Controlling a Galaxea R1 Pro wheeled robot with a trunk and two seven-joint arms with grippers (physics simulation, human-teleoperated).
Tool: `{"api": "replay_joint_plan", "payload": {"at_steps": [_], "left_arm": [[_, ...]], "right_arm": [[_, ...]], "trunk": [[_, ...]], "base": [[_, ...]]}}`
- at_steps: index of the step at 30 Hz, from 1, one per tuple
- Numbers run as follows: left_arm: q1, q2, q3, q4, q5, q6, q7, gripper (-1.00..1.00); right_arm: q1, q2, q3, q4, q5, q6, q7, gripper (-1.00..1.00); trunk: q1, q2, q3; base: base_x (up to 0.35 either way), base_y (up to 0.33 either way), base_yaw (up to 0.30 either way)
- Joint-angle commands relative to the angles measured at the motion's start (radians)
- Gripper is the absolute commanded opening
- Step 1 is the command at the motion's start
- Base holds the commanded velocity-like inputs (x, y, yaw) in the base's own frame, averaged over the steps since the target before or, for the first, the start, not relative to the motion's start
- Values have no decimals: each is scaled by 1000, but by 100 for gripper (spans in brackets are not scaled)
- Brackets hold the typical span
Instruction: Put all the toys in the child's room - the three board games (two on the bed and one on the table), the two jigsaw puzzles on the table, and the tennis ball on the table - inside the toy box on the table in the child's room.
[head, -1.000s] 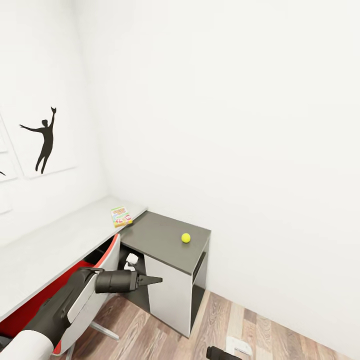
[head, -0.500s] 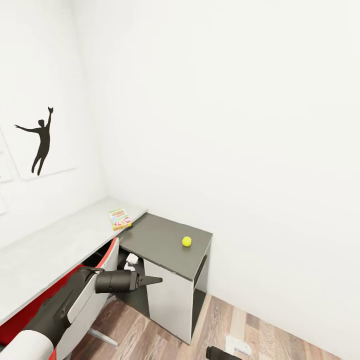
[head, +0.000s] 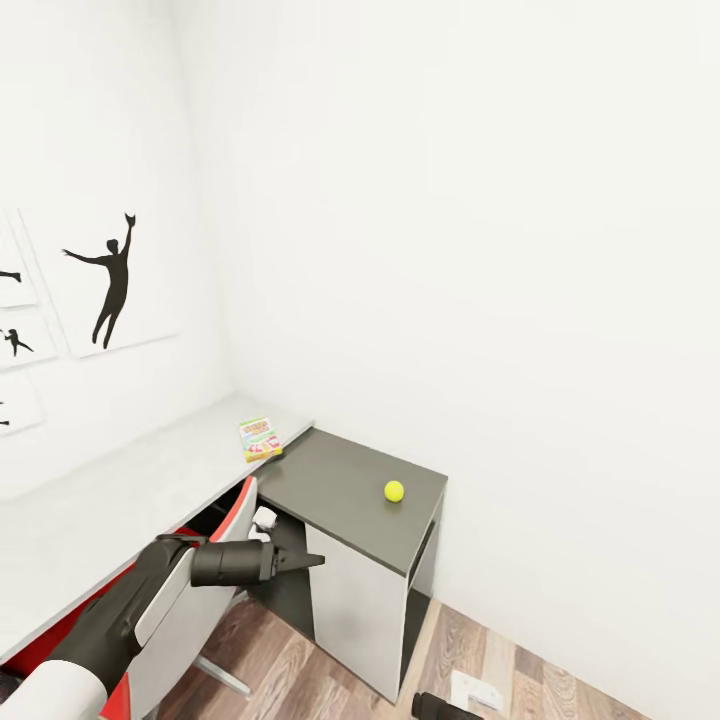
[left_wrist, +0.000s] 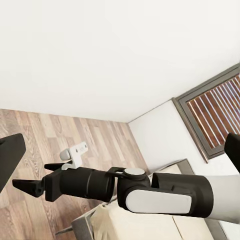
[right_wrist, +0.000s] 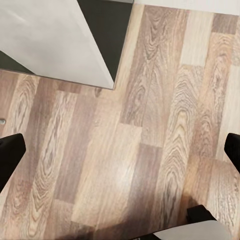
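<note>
Left gripper (head: 312, 560) held out level above the wood-grain floor (head: 300, 670), its matte black fingers spread wide apart, nothing between them. Beyond and above their tips: the table (head: 120, 500), an L of smooth white top meeting a dark grey slab with white side panels. Up past the tips, on the white top right at the seam with the grey part, a small flat printed board game (head: 260, 439), orange-green, lettering too small to read. Further off toward the right arm's side, alone on the grey slab, the round yellow-green tennis ball (head: 394, 491), well apart from the box. Just beside the left forearm, a red and white curved chair back (head: 235, 520), probably. Right gripper (right_wrist: 120, 150) over pale plank flooring, dark fingertips (right_wrist: 10, 155) set wide apart, empty.
</note>
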Motion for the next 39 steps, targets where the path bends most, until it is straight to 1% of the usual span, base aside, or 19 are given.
{"api": "replay_joint_plan", "payload": {"at_steps": [1,10,18,25,31,39], "left_arm": [[-1,1,-3,0,6,8,1,100],[-1,1,-2,0,6,8,1,100],[-1,1,-2,0,6,8,1,100],[-1,2,-2,0,6,8,1,100],[-1,2,-2,0,7,8,1,100],[-1,2,-3,0,6,8,1,100]], "right_arm": [[0,-1,6,-2,-5,4,-8,100],[0,-1,6,-1,-4,4,-8,100],[0,-1,6,-2,-4,4,-8,100],[0,-1,6,-2,-4,4,-8,100],[0,-1,6,-2,-4,4,-8,100],[0,-3,6,-2,-4,4,2,100]], "trunk": [[0,-1,0],[0,-1,0],[0,-1,0],[0,-1,0],[0,-1,0],[0,-1,0]], "base": [[7,1,18],[23,0,3],[157,0,0],[71,1,0],[169,61,0],[34,11,0]]}}
